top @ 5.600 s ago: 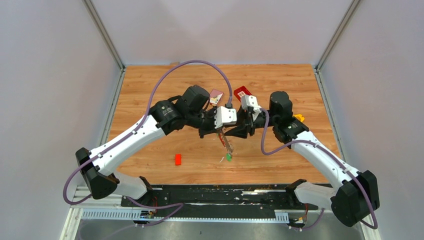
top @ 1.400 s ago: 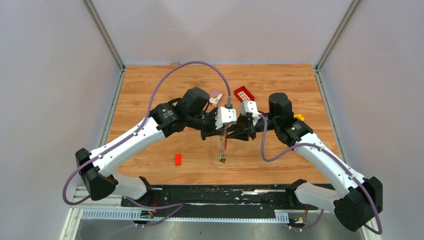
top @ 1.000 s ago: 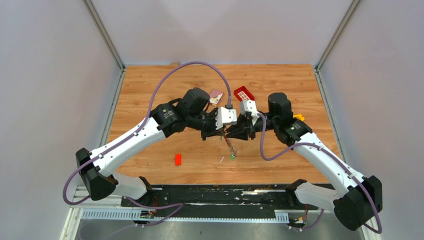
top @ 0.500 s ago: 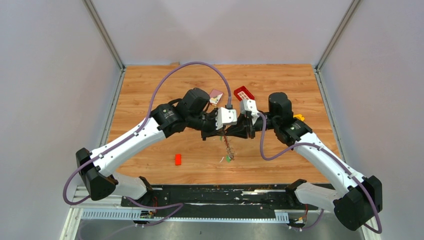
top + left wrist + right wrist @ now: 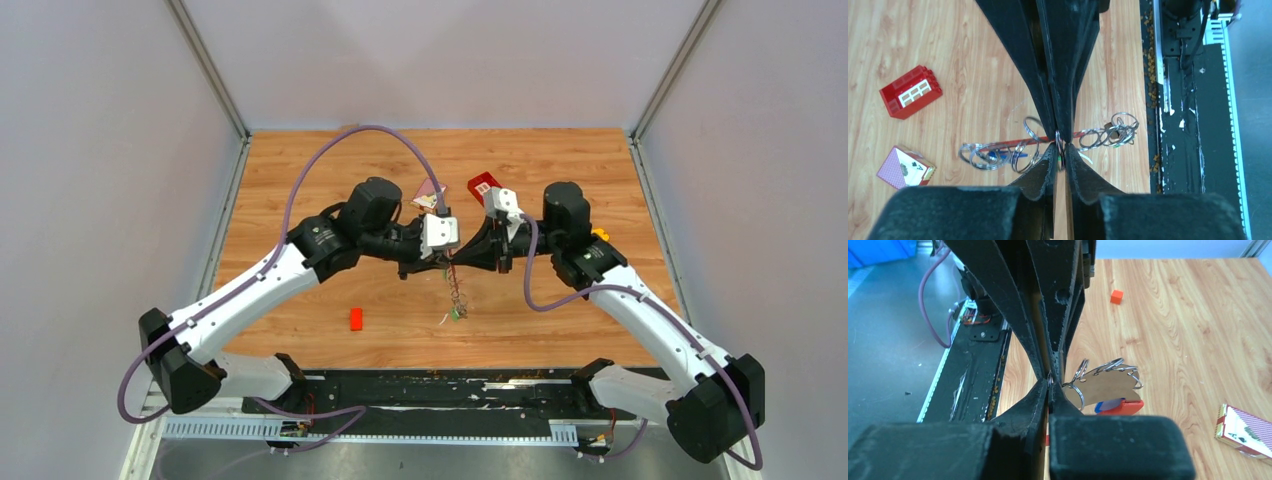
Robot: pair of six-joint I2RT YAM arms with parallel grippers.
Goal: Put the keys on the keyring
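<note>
Left gripper (image 5: 1060, 151) and right gripper (image 5: 1049, 385), edging apart since 0.5 s ago, stay pinched shut on 1 ring of the long grey metal chain-like keyring (image 5: 1113, 134); we infer prying.

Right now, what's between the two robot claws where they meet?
A small silver ring of the keyring sits there, pinched by the left gripper and right gripper; the left wrist view shows it best.

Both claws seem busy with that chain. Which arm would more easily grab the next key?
Probably left, narrowly. The left gripper and right gripper both pinch the keyring, which hangs between them. The small silver piece on the table, perhaps a key, lies slightly on the left arm's side.
</note>
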